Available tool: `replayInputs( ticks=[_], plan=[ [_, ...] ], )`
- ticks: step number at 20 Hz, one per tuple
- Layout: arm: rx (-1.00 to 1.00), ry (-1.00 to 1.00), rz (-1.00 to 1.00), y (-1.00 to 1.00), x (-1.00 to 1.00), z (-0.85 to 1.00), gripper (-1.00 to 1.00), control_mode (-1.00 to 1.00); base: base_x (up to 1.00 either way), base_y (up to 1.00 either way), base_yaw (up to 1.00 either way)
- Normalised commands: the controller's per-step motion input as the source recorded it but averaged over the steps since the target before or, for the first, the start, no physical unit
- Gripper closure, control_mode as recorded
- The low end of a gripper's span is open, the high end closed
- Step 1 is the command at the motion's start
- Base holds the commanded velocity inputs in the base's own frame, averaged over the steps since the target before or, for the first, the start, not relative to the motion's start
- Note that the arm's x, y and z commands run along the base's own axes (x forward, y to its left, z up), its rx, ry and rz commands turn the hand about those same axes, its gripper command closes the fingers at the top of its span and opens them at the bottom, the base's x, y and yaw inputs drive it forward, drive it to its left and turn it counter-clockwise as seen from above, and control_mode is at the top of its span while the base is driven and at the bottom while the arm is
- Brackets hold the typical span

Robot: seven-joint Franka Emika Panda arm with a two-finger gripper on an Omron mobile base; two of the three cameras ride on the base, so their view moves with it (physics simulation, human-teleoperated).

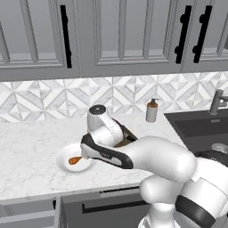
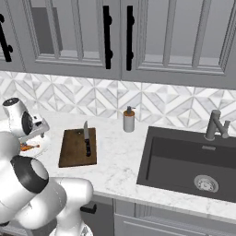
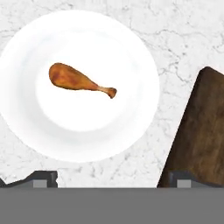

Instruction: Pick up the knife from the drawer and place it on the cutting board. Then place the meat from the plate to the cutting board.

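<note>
Hovering above the counter, the claw (image 3: 112, 179) looks straight down with its two tips spread as wide as they seem to go and nothing between them. The drumstick (image 3: 80, 81) lies on the white plate (image 3: 131, 127), up and to the left of the midpoint between the tips as the hand camera frames it, so the hand has to shift that way before it can come down over it. Its long axis runs almost parallel to the line between the two tips, thick end to the left and thin bone to the right with a slight downward slant; I judge the wrist needs roughly a quarter turn to close across the meat and not along it.

From the right side of the base, the knife (image 2: 86, 139) already rests on the cutting board (image 2: 73, 152), blade pointing toward the wall, so the first half of the job looks done. The board sits just beside the plate, on its sink side, with a strip of marble counter (image 1: 31, 147) between them. Nothing stands between the hand and the drumstick. A soap bottle (image 2: 129, 120) stands near the wall beyond the board, well out of the way, and the dark sink (image 2: 184, 161) lies further right. The drumstick is small and rounded on a smooth plate, so it might roll or slide under a poorly centred pinch.
</note>
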Motion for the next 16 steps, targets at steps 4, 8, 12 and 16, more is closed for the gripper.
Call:
replayInputs(
  ticks=[4, 8, 12, 16],
  plan=[
    [-0.05, 0.17, 0.41, 1.00, 0.20, 0.09, -1.00, -1.00, 0.00, 0.00, 0.00],
    [0.00, 0.07, 0.46, 0.86, 0.49, 0.00, -1.00, -1.00, 0.00, 0.00, 0.00],
    [0.00, 0.09, 0.30, 0.46, 0.18, -0.21, -1.00, -1.00, 0.00, 0.00, 0.00],
    [-0.03, 0.08, 0.12, 0.15, 0.00, -0.42, -1.00, -1.00, 0.00, 0.00, 0.00]
  ],
)
